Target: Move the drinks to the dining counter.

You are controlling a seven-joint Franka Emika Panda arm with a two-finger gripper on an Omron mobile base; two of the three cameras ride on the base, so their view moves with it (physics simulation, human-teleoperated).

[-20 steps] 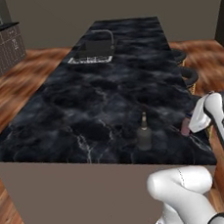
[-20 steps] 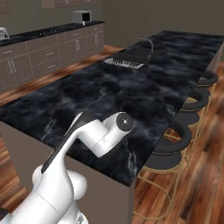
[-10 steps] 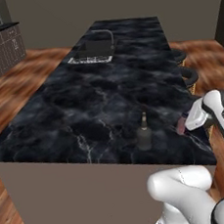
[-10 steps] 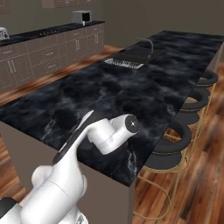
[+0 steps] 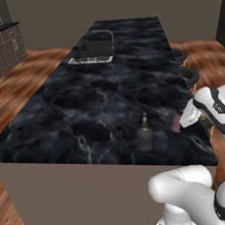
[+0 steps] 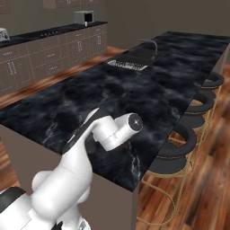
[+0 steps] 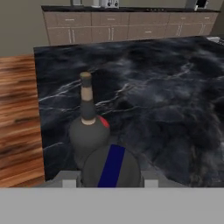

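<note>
1. The bottle (image 5: 145, 136) is standing upright on the black marble surface (image 5: 97, 94), just to the left of my jaws (image 5: 177, 124) in the left base view and directly ahead of them in the hand view.
2. I am holding the can (image 7: 112, 168) between my jaws, closed partway around it, low over the surface near its stool-side edge.
3. The sink (image 5: 96, 50) is sitting well beyond my jaws.

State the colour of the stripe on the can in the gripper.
Blue, on the dark grey can; clearest in the hand view.
</note>
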